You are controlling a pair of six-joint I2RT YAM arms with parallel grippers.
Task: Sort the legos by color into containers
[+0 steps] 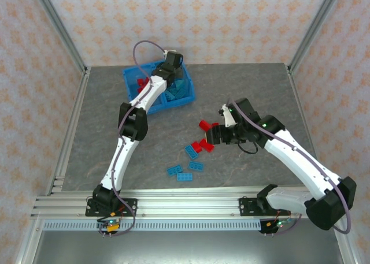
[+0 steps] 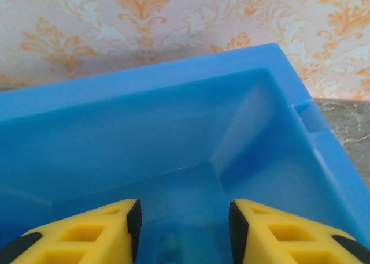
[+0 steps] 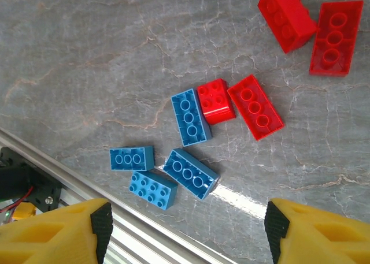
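The blue bin (image 1: 128, 78) stands at the back of the table, with red legos (image 1: 140, 82) in its left compartment and light blue legos (image 1: 177, 92) in its right one. My left gripper (image 1: 174, 62) hangs open over the right compartment; the left wrist view shows it (image 2: 184, 232) with nothing between its fingers, facing the bin's inner wall (image 2: 144, 119). My right gripper (image 1: 214, 135) hovers open above loose bricks on the table. Below it (image 3: 185, 232) lie several blue bricks (image 3: 190, 116) (image 3: 191, 173) and several red bricks (image 3: 255, 107) (image 3: 285, 17).
The loose bricks lie in the table's middle, red ones (image 1: 203, 124) nearer the right gripper and blue ones (image 1: 185, 177) toward the front aluminium rail (image 1: 173, 203). The rail (image 3: 69, 171) runs close beside the nearest blue bricks. Patterned walls enclose the table.
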